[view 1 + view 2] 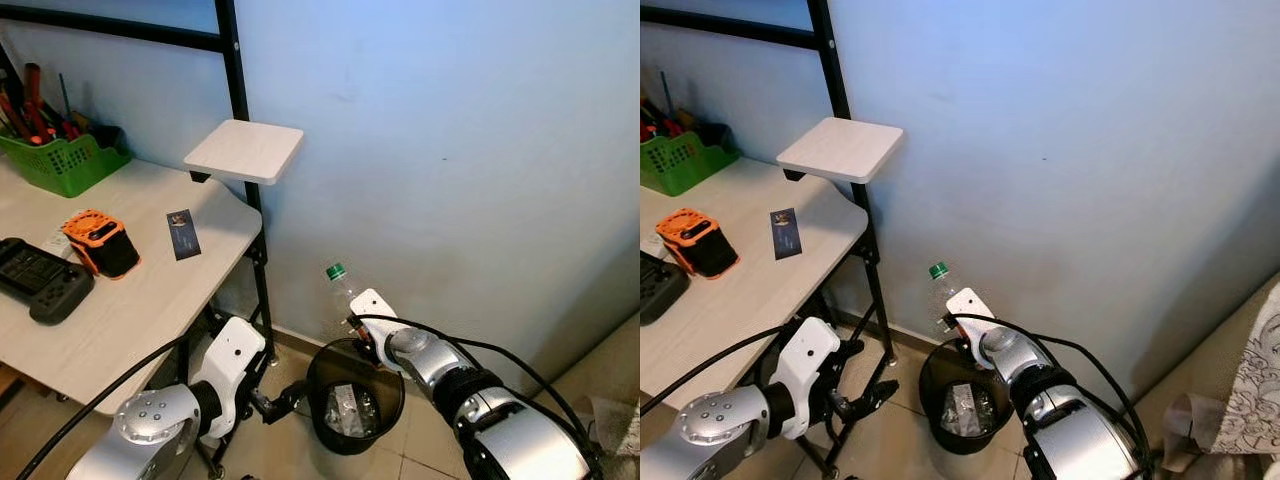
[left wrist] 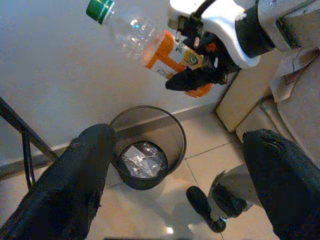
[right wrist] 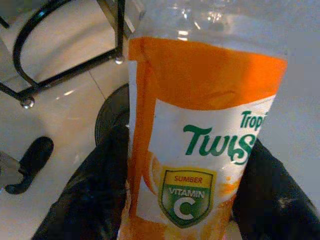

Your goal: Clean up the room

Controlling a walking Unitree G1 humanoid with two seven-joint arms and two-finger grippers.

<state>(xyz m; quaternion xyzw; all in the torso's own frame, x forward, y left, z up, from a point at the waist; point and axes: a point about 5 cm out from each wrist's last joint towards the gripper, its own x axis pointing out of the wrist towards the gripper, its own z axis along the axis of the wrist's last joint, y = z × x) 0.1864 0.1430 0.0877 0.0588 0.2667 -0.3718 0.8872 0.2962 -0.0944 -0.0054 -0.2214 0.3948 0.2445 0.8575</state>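
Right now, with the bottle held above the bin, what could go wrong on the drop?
1. The right tool grips the bottle low on its orange label, with the green cap tilted toward the wall; released like this, it may tip and strike the bin's rim instead of falling in.
2. In the head views the bottle sits over the bin's far edge, so it could land between bin and wall.
3. The left tool, open beside the bin, could nudge it.
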